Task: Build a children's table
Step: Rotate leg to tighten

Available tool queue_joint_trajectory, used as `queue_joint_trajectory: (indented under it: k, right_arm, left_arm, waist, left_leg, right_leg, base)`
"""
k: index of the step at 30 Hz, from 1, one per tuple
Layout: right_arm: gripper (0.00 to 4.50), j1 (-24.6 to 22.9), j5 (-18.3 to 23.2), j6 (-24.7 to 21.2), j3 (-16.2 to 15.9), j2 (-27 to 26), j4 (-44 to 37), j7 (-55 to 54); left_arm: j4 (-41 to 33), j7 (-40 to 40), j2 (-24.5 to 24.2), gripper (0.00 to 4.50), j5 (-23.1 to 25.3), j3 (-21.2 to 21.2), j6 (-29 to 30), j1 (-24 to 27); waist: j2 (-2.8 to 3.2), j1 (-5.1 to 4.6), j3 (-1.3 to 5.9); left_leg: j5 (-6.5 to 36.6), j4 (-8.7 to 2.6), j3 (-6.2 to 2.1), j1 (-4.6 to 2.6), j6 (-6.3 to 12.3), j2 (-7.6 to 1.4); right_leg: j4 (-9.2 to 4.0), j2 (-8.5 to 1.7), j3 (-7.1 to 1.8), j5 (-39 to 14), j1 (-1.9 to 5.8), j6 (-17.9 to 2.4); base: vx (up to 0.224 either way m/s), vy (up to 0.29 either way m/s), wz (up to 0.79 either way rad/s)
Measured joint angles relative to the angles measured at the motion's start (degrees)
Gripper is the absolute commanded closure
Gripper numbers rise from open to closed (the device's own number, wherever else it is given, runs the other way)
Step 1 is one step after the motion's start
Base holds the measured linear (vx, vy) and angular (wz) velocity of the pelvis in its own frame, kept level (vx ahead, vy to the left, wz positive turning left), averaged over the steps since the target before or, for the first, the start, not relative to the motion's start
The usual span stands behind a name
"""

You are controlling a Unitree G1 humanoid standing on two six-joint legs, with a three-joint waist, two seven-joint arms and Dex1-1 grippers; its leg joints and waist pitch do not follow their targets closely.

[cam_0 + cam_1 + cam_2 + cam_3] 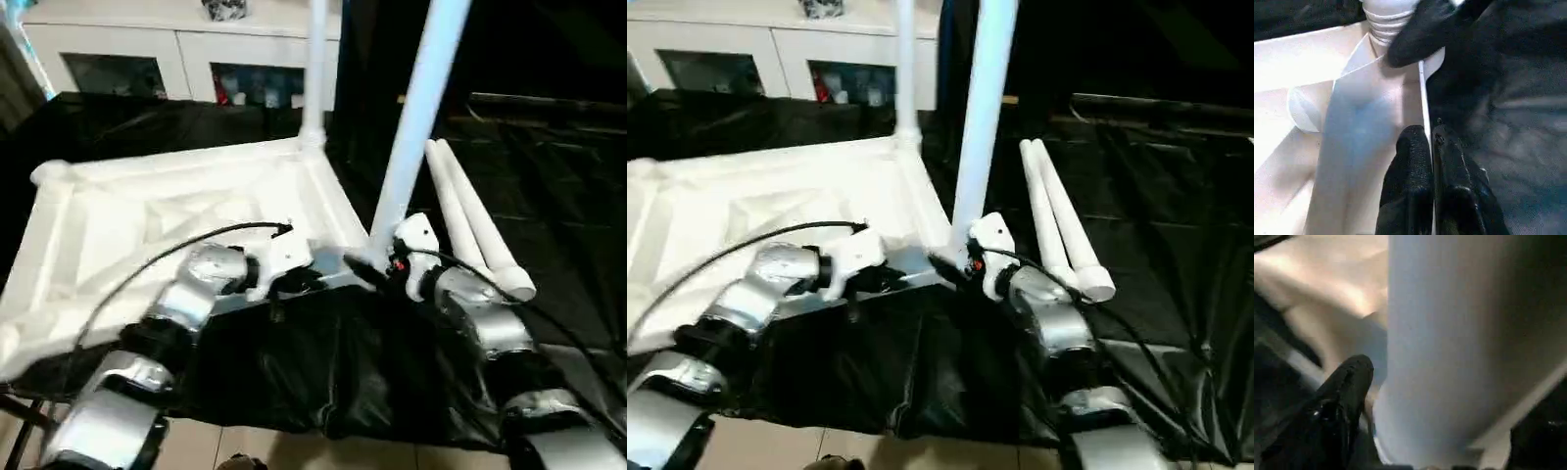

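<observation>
Two silver forearms reach up from the bottom of the frame and meet at the near right corner of the tabletop [167, 211], which lies upside down on the black-draped table [549, 196], filling the centre-left. Left gripper [1431, 139]: fingers pinched together on the thin rim of the tabletop, wrist angled in toward centre. Right gripper [1444, 431]: fingers spread wide either side of the base of the near leg [416, 117], one black finger [1339, 406] beside the tube; can't tell if it touches. That leg stands upright in the corner socket; a second leg [315, 69] stands at the far right corner. Two spare legs [475, 220] lie side by side right of centre. No readable labels or writing.
</observation>
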State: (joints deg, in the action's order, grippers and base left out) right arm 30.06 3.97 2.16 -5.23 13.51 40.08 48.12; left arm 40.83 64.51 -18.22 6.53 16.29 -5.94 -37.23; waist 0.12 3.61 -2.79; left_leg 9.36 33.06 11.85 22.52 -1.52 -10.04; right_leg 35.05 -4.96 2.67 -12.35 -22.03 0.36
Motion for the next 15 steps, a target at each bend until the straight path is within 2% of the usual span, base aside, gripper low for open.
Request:
queue_joint_trajectory:
  k: [7,9,15]
  right_arm:
    - [0.8,-0.3,2.0,-1.6,-2.7,4.2,-2.4,14.5]
    - [1.14,-0.4,2.4,-2.1,-3.7,4.9,-3.1,17.5]
    - [1.56,-0.4,2.7,-3.3,-4.2,5.7,-3.7,20.6]
  left_arm:
    - [0.5,7.4,-3.1,4.5,-1.8,-0.4,-2.0,0.2]
    - [1.0,9.1,-3.8,4.5,-2.3,-0.2,-2.8,0.0]
    - [2.8,11.6,-4.2,4.5,-2.4,0.3,-4.2,-1.0]
  waist:
    - [-0.1,0.23,-0.06]
    - [-0.15,0.27,-0.09]
    - [-0.17,0.89,-0.1]
  left_leg:
    - [0.1,0.5,0.03,0.3,0.23,-0.01]
    - [0.1,0.59,0.04,0.33,0.24,-0.01]
    - [0.1,0.63,0.1,0.35,0.24,-0.01]
  right_leg:
    - [0.03,-0.06,0.0,0.0,-0.05,0.0]
    - [0.07,-0.08,-0.01,0.0,-0.06,-0.1]
    - [0.14,-0.14,-0.01,0.0,-0.06,-0.1]
  base:
    - [0.0,0.0,0.0]
    - [0.0,0.0,0.0]
    - [0.0,0.0,0.0]
